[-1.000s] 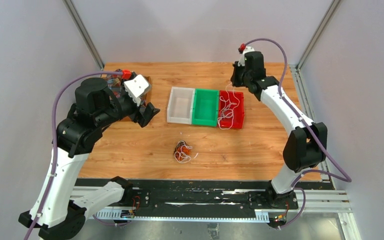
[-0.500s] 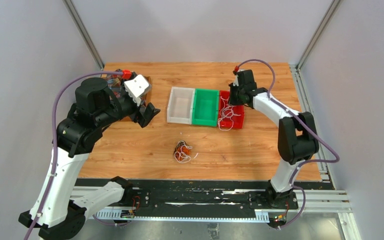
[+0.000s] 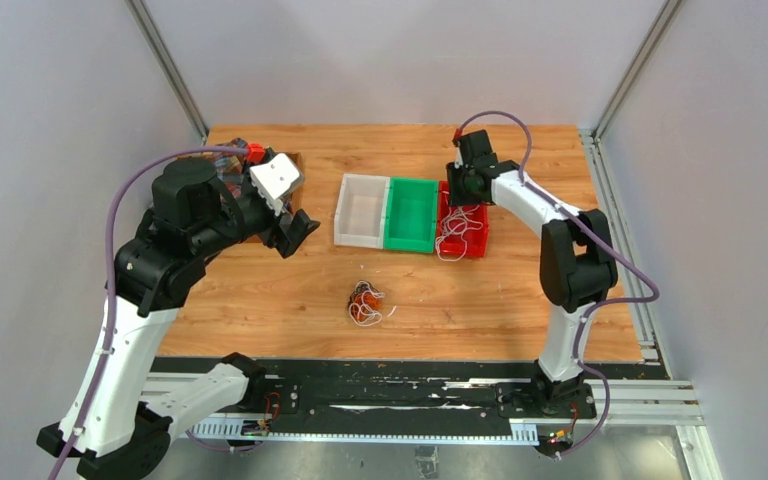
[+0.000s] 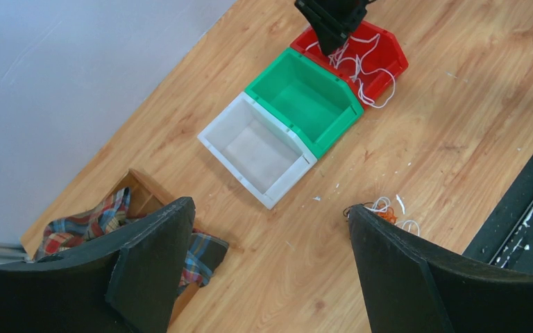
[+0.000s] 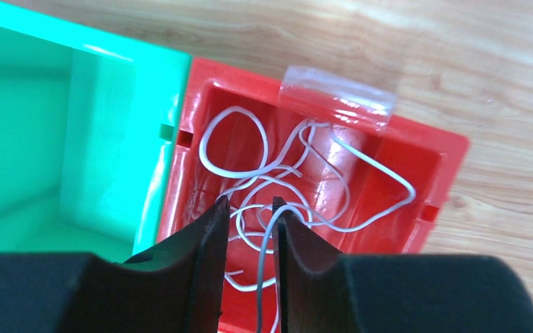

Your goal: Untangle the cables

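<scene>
A small tangle of white, orange-red and dark cables (image 3: 364, 303) lies on the wooden table in front of the bins; in the left wrist view the tangle (image 4: 388, 211) shows partly behind my right-hand finger. Loose white cables (image 3: 455, 226) lie in the red bin (image 3: 478, 243), some hanging over its front edge. My right gripper (image 3: 464, 187) is over the red bin's back, jaws slightly apart; in the right wrist view (image 5: 248, 202) one white cable (image 5: 298, 173) drapes over a fingertip, not pinched. My left gripper (image 3: 300, 224) is wide open and empty above the table's left (image 4: 268, 206).
A green bin (image 3: 411, 213) and a white bin (image 3: 362, 210) stand empty left of the red bin (image 5: 388, 159). A wooden box with plaid cloth (image 4: 83, 225) sits at the back left under my left arm. Metal posts and grey walls close in the table.
My right arm has swung in from the back right and come down over the red bin. The white cables have settled lower in the bin. The left arm has barely moved.
</scene>
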### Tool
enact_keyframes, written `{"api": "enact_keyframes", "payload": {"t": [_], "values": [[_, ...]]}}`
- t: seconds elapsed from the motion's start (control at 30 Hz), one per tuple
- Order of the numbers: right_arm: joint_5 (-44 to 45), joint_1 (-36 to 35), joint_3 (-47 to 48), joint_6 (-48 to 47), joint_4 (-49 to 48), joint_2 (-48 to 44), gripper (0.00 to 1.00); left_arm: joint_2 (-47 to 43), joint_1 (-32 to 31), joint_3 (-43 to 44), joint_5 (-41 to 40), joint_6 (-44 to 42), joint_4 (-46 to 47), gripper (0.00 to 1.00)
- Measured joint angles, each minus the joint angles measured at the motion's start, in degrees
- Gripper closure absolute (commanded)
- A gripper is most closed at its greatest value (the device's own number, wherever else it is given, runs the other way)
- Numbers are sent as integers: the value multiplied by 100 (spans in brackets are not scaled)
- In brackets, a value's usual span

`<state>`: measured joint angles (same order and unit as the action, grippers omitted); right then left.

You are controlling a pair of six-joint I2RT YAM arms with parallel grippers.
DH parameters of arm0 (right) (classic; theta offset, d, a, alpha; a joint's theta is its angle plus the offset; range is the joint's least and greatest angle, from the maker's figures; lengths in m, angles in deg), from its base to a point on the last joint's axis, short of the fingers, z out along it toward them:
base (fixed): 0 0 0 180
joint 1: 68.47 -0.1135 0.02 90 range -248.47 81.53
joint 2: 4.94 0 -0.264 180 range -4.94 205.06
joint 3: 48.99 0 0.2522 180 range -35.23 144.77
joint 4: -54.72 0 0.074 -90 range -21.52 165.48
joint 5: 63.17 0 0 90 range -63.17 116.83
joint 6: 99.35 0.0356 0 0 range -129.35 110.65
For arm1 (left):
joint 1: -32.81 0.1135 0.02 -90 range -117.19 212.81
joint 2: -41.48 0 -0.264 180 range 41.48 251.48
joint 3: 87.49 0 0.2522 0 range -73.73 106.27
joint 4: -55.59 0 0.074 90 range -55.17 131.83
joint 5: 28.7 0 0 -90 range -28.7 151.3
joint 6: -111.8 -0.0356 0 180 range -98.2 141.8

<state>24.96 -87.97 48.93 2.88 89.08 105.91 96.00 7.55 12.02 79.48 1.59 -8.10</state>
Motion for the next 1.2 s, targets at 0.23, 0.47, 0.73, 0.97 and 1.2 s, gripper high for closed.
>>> {"api": "enact_keyframes", "payload": {"t": [0.23, 0.47, 0.73, 0.97, 1.2], "values": [[15, 0, 437, -234, 376, -455, 46, -22, 2, -35, 31, -22, -11, 13], [-146, 0, 597, -367, 743, -603, 38, -26, 2, -35, 79, -22, -11, 13], [13, -118, 988, -745, 1631, -151, 33, -26, 2, -33, 116, -37, -11, 13], [428, -361, 1235, -929, 2098, -46, 35, -26, 0, -33, 136, -39, -11, 13], [466, -363, 1213, -927, 2162, -562, 34, -26, 2, -33, 136, -46, -11, 13]]}}
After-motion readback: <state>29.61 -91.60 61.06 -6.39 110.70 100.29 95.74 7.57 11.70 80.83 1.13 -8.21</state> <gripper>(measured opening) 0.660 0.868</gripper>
